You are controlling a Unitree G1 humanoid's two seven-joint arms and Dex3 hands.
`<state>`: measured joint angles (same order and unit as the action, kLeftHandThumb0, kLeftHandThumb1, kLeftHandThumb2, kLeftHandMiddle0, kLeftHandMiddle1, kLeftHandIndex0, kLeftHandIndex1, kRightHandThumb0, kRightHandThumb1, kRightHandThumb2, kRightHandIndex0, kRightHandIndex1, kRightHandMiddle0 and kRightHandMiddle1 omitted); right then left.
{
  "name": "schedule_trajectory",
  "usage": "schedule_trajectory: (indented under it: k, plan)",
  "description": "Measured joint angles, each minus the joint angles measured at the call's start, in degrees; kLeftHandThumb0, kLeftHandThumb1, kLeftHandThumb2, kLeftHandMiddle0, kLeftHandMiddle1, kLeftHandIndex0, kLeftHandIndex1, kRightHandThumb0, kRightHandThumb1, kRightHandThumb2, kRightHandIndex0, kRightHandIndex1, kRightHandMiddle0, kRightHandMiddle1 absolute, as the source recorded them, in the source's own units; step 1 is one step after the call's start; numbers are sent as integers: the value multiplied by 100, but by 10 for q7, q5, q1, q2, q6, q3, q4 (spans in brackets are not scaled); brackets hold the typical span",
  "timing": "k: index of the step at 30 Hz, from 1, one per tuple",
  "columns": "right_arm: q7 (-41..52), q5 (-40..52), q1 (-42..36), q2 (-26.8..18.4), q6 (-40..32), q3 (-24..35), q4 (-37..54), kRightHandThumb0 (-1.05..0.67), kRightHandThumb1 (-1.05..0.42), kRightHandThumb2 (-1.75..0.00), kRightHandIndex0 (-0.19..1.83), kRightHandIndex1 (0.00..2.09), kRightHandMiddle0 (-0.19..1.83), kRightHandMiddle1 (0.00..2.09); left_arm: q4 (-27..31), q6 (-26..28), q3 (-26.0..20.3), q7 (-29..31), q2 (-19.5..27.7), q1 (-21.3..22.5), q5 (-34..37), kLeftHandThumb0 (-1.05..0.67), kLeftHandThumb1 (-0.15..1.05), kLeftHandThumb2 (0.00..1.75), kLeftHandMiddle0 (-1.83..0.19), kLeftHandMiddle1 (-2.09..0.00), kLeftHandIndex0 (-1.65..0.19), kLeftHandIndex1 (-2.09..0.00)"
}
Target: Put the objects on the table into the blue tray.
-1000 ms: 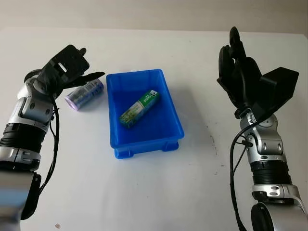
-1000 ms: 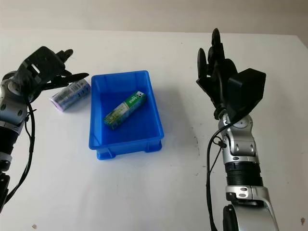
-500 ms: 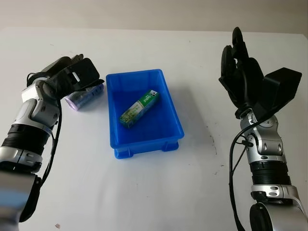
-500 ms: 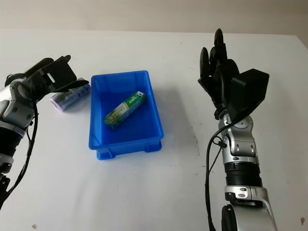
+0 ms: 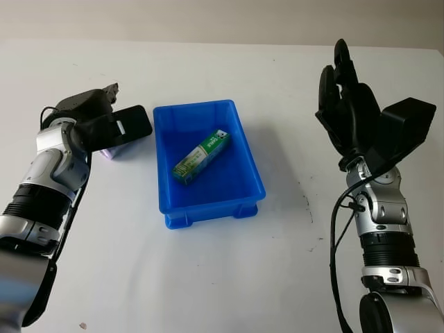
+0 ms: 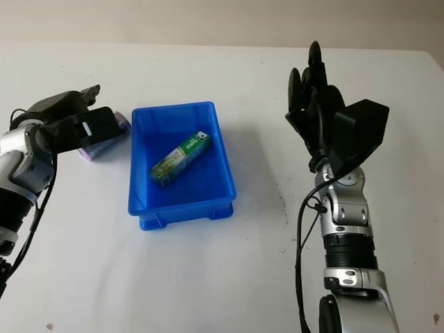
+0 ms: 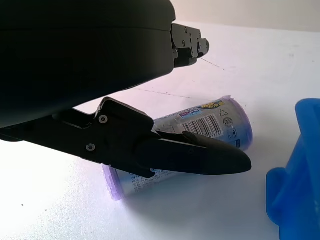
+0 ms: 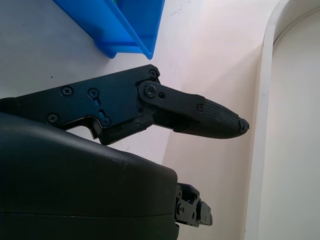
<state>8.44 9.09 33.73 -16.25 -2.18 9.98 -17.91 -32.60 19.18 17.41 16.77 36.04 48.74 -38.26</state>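
- Main risk: the purple can (image 7: 186,142) lies on its side on the tabletop (image 5: 229,277), just beside the blue tray (image 5: 244,186) on the left arm's side, and a round can lying down rolls easily. A finger that comes down off-centre could nudge it away from the tray or under the tray's wall instead of trapping it.
- Second risk: the can sits close to the tray's rim, so closing fingers may catch the rim and shift the tray (with the green box (image 5: 201,156) already inside it).
- The left robot hand (image 5: 114,126) is directly over the can and covers most of it in the head views. In the wrist view one finger (image 7: 192,154) reaches across the can's side; I judge it is not yet clenched, though real contact cannot be confirmed from this angle. It carries nothing.
- The right robot hand (image 5: 347,111) is raised well apart from the tray, on its far side from the can, open and holding nothing.
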Motion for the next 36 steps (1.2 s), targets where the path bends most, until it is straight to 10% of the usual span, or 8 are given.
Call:
schedule_trajectory:
  k: [5, 9, 16, 19, 23, 29, 36]
  plan:
    - [-1, 1, -1, 0, 0, 4, 1, -67, -105, -67, -19, 0, -19, 0, 2, 1, 10, 24, 14, -1, -18, -78, 105, 12, -18, -22, -16, -20]
    - [-1, 1, -1, 0, 0, 5, 1, -68, -105, -66, -19, 0, -19, 0, 11, 11, 10, 39, 16, -9, -17, -77, 105, 7, 9, -140, 6, -98]
    - [-6, 4, -1, 0, 0, 10, 3, -66, -105, -66, -19, 0, -19, 0, 19, 39, 17, 63, 16, -10, -32, -76, 103, 5, 10, -138, 6, -99]
    - [-8, 3, -1, 0, -3, 10, 12, -65, -105, -68, -19, 0, -19, 0, 24, 66, 45, 60, 14, -8, -76, -75, 102, 5, 3, -185, 6, -121]
    - [-8, 5, -2, 0, -9, 13, 23, -64, -105, -68, -19, 0, -19, 0, 26, 91, 71, 60, 4, -2, -118, -68, 104, 6, -47, -197, -4, -145]
    - [-8, 5, -3, 0, -20, 17, 25, -65, -105, -68, -19, 0, -19, 0, 26, 92, 76, 48, -8, -2, -130, -60, 105, 16, -41, -193, -18, -28]
    - [-3, 7, -4, 0, -20, 18, 26, -65, -105, -67, -19, 0, -19, 0, 26, 72, 76, -5, -9, -18, -131, -42, 105, 21, -35, -209, -18, -48]
